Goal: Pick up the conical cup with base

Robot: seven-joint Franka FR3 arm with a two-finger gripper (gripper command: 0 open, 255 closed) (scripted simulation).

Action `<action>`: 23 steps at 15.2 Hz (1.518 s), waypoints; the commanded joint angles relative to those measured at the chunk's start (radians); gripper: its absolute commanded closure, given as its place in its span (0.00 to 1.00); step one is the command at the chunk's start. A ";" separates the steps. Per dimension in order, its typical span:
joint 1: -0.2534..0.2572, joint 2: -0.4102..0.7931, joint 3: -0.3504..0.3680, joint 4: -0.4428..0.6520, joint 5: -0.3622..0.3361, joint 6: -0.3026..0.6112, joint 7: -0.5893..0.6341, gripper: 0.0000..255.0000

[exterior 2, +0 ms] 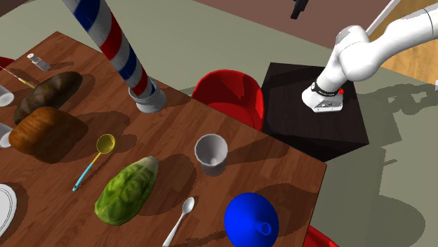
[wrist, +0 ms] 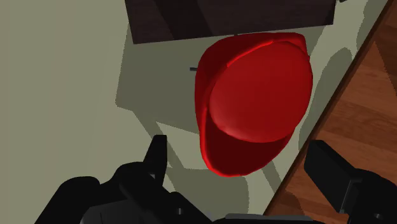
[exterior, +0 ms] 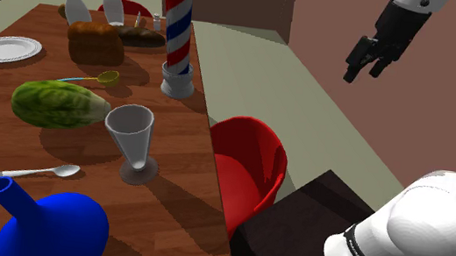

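**Conical cup with base, grey, upright on the table, near the red chair.**
Likely light, rigid, smooth-walled, top-heavy on its small foot; grip low across the cone's narrow part. Tool, fingers wide apart, empty, hangs high above the red chair.

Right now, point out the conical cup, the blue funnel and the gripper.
conical cup [exterior: 133,138], shoulder view, on its flared wall.
blue funnel [exterior: 61,225], shoulder view, on its wide body.
gripper [exterior: 362,74], shoulder view, midway between its fingertips.
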 commanded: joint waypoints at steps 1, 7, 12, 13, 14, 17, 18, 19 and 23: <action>0.000 0.000 0.000 0.000 0.000 0.000 0.000 0.00; 0.040 0.100 0.083 -0.016 0.089 0.110 0.101 0.00; 0.072 0.208 0.151 0.001 0.151 0.202 0.177 0.00; 0.078 0.232 0.165 0.008 0.162 0.221 0.192 0.00; 0.083 0.257 0.178 0.016 0.172 0.239 0.206 0.00; 0.099 0.335 0.218 0.047 0.197 0.291 0.249 0.00; 0.104 0.363 0.231 0.059 0.204 0.308 0.264 0.00; 0.109 0.391 0.243 0.073 0.210 0.324 0.278 0.00; 0.126 0.508 0.293 0.138 0.225 0.384 0.336 0.00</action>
